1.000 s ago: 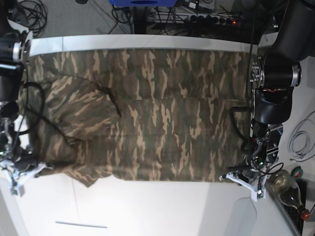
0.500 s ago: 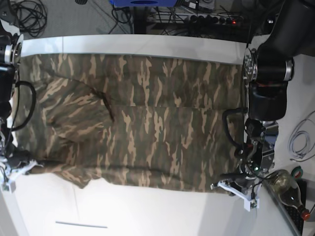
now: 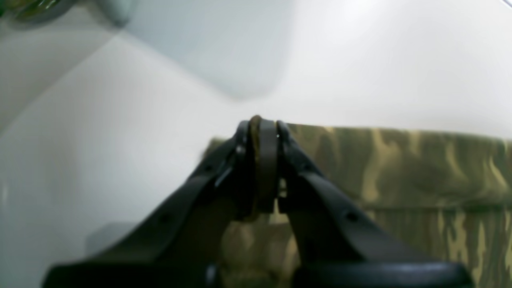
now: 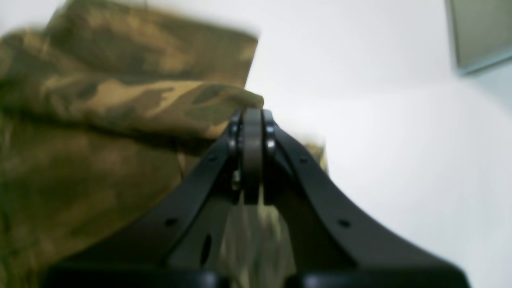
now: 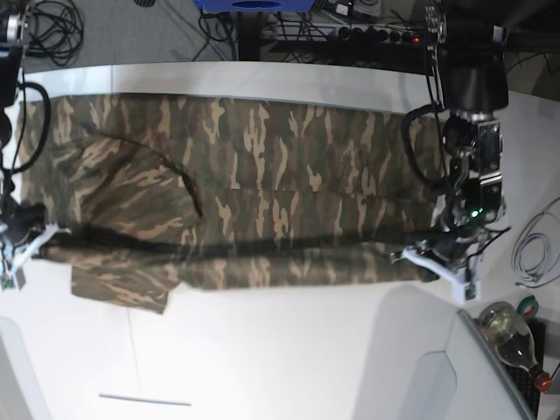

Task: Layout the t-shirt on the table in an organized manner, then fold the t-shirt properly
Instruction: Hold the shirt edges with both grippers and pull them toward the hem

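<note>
The camouflage t-shirt point(image 5: 245, 192) lies spread wide across the white counter point(image 5: 262, 367), and its near edge is doubled over into a long band running from one side to the other. At the base view's right, the left gripper point(image 5: 435, 264) sits at the end of that band, jaws pinched tight on the cloth; the left wrist view shows a sliver of fabric caught between the dark pads point(image 3: 267, 168), with the shirt point(image 3: 400, 180) stretching off to the side. Over on the base view's left, the right gripper point(image 5: 24, 254) has the opposite end, jaws closed on the t-shirt there too; in the right wrist view a folded lip of camouflage point(image 4: 120, 100) runs straight into the closed tips. Off the counter's corner by the left arm, a glass bottle point(image 5: 512, 341) lies on its side; what it contains cannot be made out.
</note>
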Controlling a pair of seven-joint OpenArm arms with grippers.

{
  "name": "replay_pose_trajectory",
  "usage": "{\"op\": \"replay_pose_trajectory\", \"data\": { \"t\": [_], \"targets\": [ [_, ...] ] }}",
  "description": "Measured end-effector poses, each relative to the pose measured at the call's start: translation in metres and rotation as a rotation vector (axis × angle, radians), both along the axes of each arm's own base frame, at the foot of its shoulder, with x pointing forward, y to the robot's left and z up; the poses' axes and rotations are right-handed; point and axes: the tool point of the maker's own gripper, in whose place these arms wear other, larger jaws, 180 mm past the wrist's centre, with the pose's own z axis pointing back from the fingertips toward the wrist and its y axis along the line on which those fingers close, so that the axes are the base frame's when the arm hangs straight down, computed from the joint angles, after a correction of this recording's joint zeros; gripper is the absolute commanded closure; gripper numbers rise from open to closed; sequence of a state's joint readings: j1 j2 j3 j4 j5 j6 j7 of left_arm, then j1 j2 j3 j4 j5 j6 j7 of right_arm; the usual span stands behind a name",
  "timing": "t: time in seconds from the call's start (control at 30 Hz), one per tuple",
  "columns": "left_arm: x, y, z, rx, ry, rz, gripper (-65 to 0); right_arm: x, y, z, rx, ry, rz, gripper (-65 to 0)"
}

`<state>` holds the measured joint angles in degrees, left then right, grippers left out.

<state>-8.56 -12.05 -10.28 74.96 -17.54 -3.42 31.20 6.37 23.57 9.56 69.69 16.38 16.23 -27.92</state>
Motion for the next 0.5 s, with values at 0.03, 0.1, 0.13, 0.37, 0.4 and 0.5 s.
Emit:
{"op": "replay_pose_trajectory", "data": {
  "t": [0.03, 0.1, 0.13, 0.37, 0.4, 0.5],
  "targets": [
    [-0.008, 0.005, 0.005, 0.009, -0.004, 0.008, 0.0, -0.007, 0.001, -0.002, -0.006, 0.013, 0.003, 0.0],
    [-0.02, 0.009, 0.016, 0.034, -0.036, 0.006, 0.0, -0.014, 0.006, 0.002, -0.014, 0.003, 0.023, 0.0],
    [-0.026, 0.008, 0.017, 0.044, -0.035, 0.002, 0.0, -0.016, 0.009, 0.005, -0.019, -0.004, 0.034, 0.0],
    [-0.075, 0.006, -0.012, 0.051, 0.059, -0.016, 0.0, -0.06, 0.002, -0.011, -0.003, 0.115, -0.021, 0.0],
    [-0.079, 0.007, -0.015, 0.054, 0.068, -0.016, 0.0, -0.064, -0.001, -0.012, -0.003, 0.119, -0.038, 0.0],
    [-0.093, 0.004, -0.019, 0.057, 0.085, -0.024, 0.0, -0.078, -0.003, -0.02, 0.018, 0.138, -0.07, 0.0]
  ]
}}
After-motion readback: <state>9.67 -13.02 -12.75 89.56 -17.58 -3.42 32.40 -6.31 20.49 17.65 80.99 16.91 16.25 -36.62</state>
